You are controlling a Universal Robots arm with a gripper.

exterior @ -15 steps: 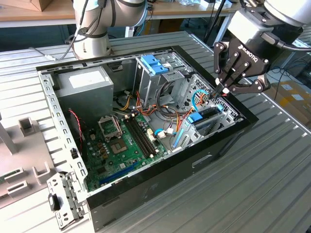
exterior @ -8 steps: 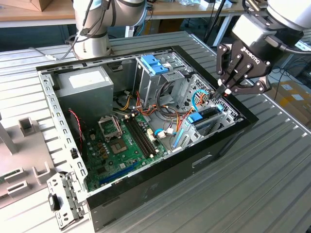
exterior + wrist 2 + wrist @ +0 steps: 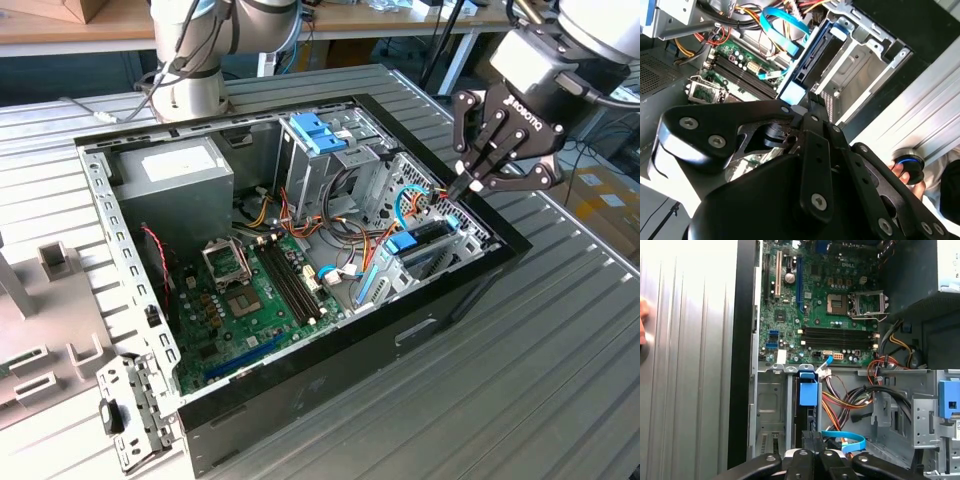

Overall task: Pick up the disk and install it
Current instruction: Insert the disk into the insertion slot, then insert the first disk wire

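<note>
The disk (image 3: 418,240), a dark drive in a light blue carrier, stands on edge in a slot of the metal bay at the corner of the open computer case (image 3: 330,355) on the exterior view's right. Both wrist views show its blue end tab (image 3: 808,391) (image 3: 791,93). My gripper (image 3: 460,186) hangs just above the bay, at the end of the disk. Its fingers are shut, pressed together with nothing between them (image 3: 812,436) (image 3: 812,99). I cannot tell whether the tips touch the disk.
Inside the case are the motherboard (image 3: 250,290), a power supply (image 3: 175,170), a drive cage with a blue-latched bracket (image 3: 318,133) and loose cables (image 3: 850,400). Another robot base (image 3: 190,90) stands behind. A metal bracket (image 3: 135,415) lies outside. A person's hand (image 3: 900,172) rests beside the case.
</note>
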